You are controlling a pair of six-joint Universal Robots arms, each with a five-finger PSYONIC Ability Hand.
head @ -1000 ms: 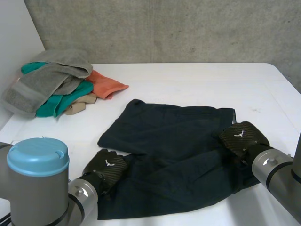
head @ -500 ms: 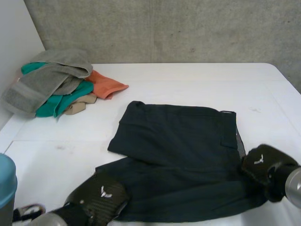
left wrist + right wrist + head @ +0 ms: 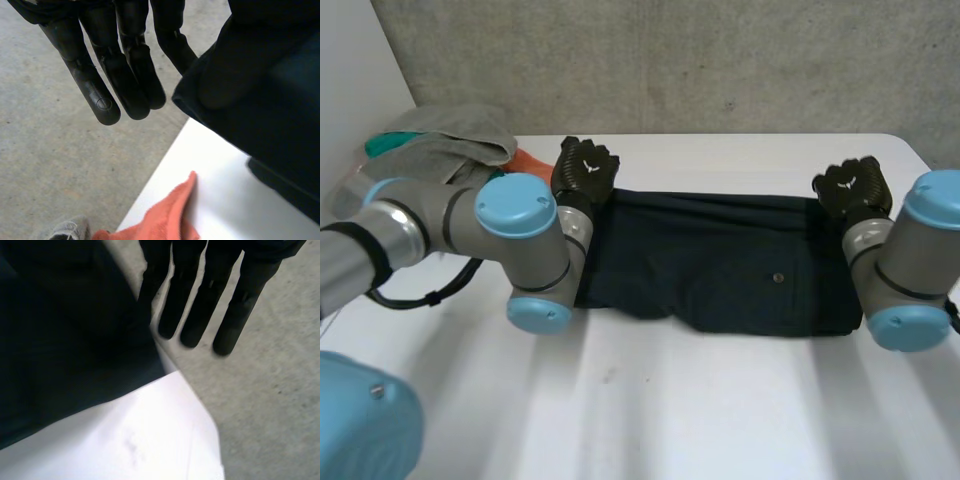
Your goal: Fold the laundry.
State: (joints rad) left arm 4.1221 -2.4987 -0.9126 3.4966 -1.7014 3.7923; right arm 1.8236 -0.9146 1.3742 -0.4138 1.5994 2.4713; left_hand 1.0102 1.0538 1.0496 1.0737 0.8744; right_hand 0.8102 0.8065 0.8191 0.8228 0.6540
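Left hand (image 3: 585, 170) rests at the far left corner of the folded dark garment (image 3: 720, 265), fingers closed on it; right hand (image 3: 853, 188) at its far right corner, fingers likewise closed on it; the cloth lies mid-surface (image 3: 720, 400), long axis running left to right between them.

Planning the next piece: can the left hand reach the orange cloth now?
Not yet: the left hand, fingers closed, is holding the dark garment's far corner, though the orange cloth lies close by on the table, nothing between.

we record: dark navy garment (image 3: 720, 265) folded into a wide rectangle mid-table; grey towel (image 3: 460, 130) heaped at far-left corner.
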